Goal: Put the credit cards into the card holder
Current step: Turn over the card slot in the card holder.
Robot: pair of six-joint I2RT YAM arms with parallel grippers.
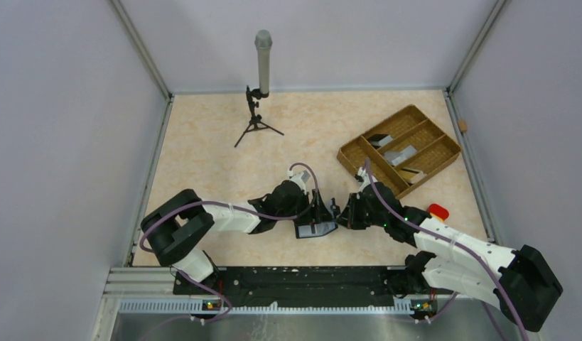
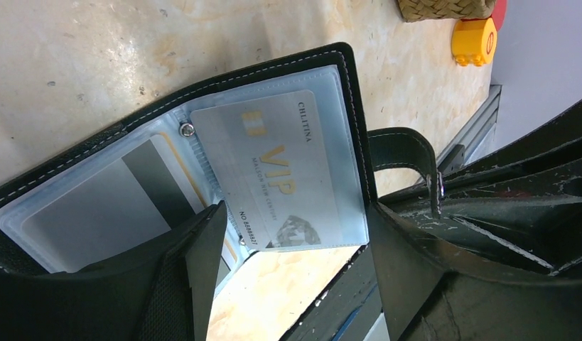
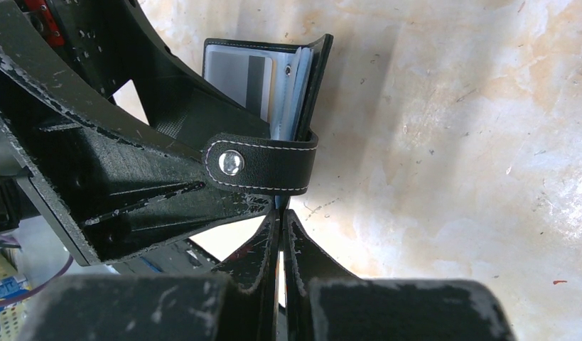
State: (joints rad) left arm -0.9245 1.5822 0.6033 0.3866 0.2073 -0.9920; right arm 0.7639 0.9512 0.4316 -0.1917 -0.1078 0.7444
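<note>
Checking the top view first, we logged the card holder (image 1: 315,229) held open above the table (image 1: 202,163) near the front edge, right at both grippers' tips. The left gripper (image 1: 320,211) was spread wide and released, with one finger (image 2: 192,273) lying over the holder's clear sleeves. The right gripper (image 3: 281,226) was clenched to a thin slit on the holder's lower edge, just under the clasp tab (image 3: 263,165). Inside we saw a pale VIP card (image 2: 277,174) in a clear sleeve and a striped card (image 2: 110,209) in the sleeve beside it. A grey card (image 1: 403,155) lay in a compartment of the woven tray (image 1: 352,150), well apart to the right. A yellow block (image 2: 472,41) sat near the tray.
</note>
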